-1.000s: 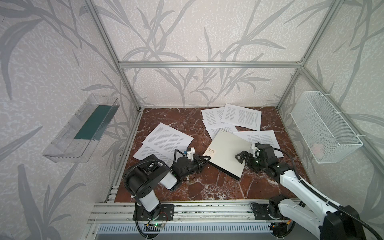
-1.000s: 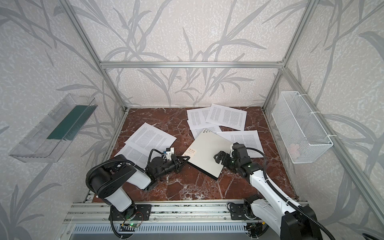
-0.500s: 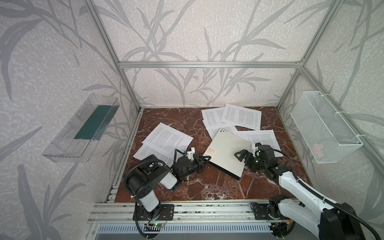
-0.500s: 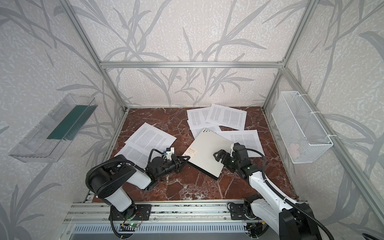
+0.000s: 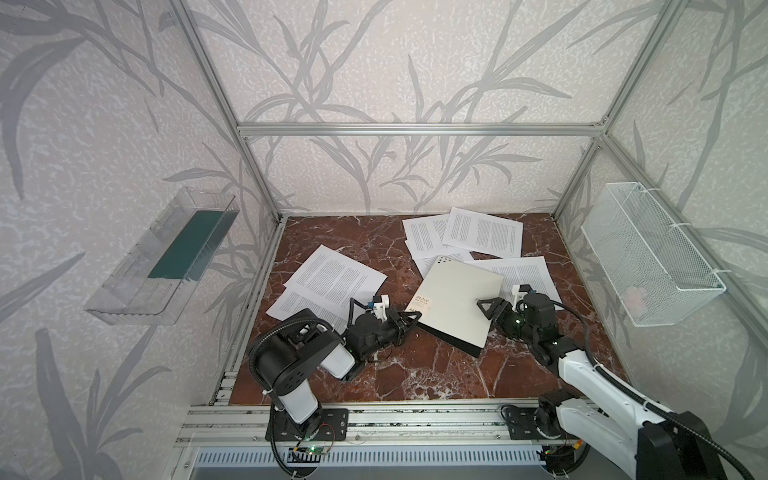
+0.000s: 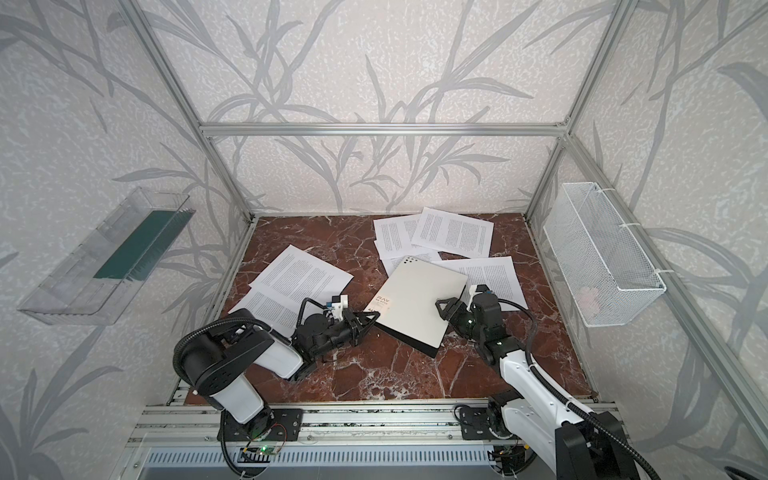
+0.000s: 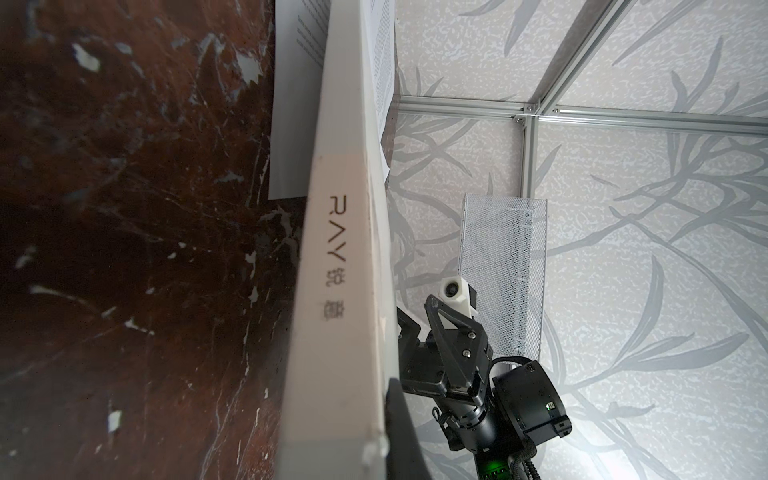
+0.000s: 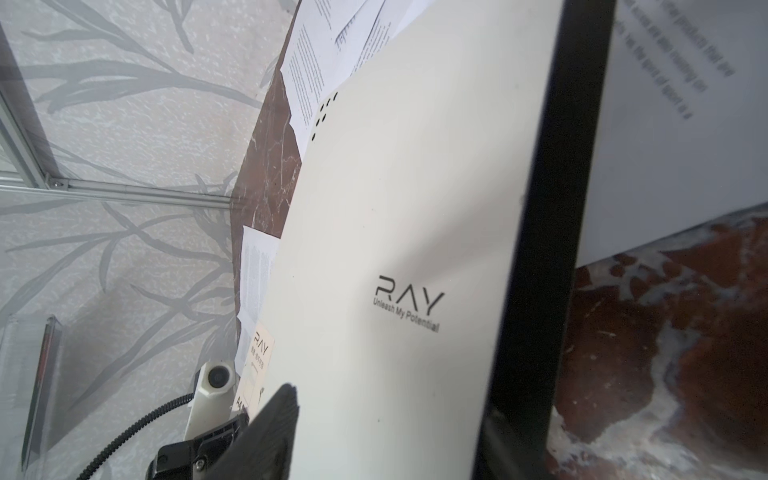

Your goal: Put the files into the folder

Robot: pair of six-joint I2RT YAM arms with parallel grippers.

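Folder position: the folder lay cover-up, right of centre on the marble table, between the two grippers.
Folder axis: the long axis ran near to far, with the far end angled slightly right. The dotted corner was far-left and the "RAY" logo near-left. A black edge showed along the near side.
Folder edges: the far corner and right edge overlapped the files. Other sheets lay to the left and at the far side.
Left gripper: the left gripper was closed, tips at the folder's near-left corner. A pinch could not be confirmed.
Right gripper: the right gripper stood partly apart at the folder's right edge, one finger over the cover.
Open room: bare marble lay in front of the folder and at the far-left. The wire basket on the right wall was well apart.
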